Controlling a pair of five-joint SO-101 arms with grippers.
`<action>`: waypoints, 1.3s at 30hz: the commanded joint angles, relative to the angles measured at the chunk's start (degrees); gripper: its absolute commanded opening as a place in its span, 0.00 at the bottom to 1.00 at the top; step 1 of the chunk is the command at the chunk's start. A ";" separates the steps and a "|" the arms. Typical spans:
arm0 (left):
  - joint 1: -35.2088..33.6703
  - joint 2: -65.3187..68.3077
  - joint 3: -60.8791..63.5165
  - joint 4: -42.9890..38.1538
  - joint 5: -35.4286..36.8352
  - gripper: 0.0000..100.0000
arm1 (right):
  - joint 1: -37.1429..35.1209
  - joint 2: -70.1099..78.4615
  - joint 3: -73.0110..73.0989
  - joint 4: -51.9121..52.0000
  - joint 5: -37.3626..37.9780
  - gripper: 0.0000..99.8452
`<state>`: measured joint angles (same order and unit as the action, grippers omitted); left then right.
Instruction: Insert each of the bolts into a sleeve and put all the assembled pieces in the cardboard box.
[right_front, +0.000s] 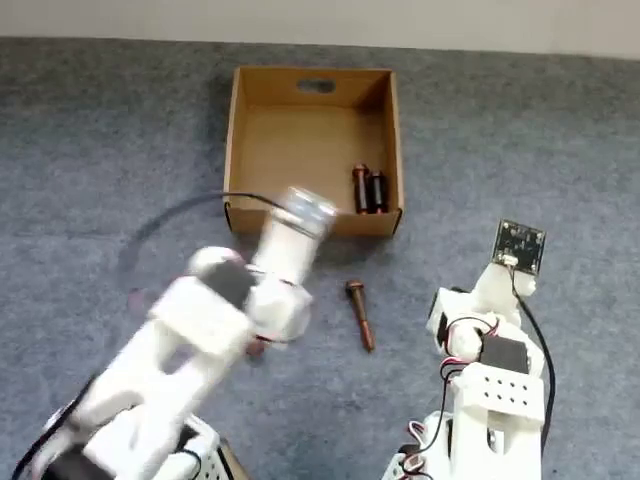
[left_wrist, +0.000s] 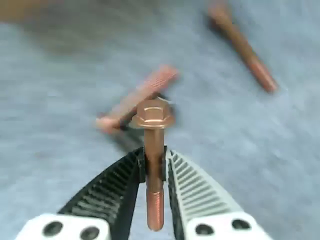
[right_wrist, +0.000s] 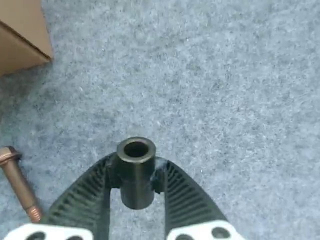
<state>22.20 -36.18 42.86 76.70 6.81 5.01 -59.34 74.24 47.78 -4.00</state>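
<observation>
A grey carpet (right_front: 90, 150) covers the whole work surface, its short, fuzzy pile mottled with lighter and darker flecks. Both wrist views show the same carpet as the ground beneath everything, and in the right wrist view its matted fibres show as a fine, even grain. In the high view a pale, plain strip (right_front: 320, 18) borders the far edge of the carpet, meeting it in a straight line that slants a little lower toward one side.
</observation>
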 joint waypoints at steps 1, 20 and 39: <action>-16.40 -7.16 5.76 -0.18 -7.82 0.01 | 0.40 -1.10 -0.40 -1.01 -0.26 0.01; -54.46 26.59 -6.11 -16.53 -11.69 0.01 | 0.31 -1.10 -0.22 -1.01 -0.26 0.01; -55.96 58.33 -35.03 2.64 -11.69 0.20 | 0.31 -1.10 -0.22 -1.01 -0.26 0.01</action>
<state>-33.27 21.85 10.15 79.16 -5.41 5.01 -59.34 74.24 47.78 -4.00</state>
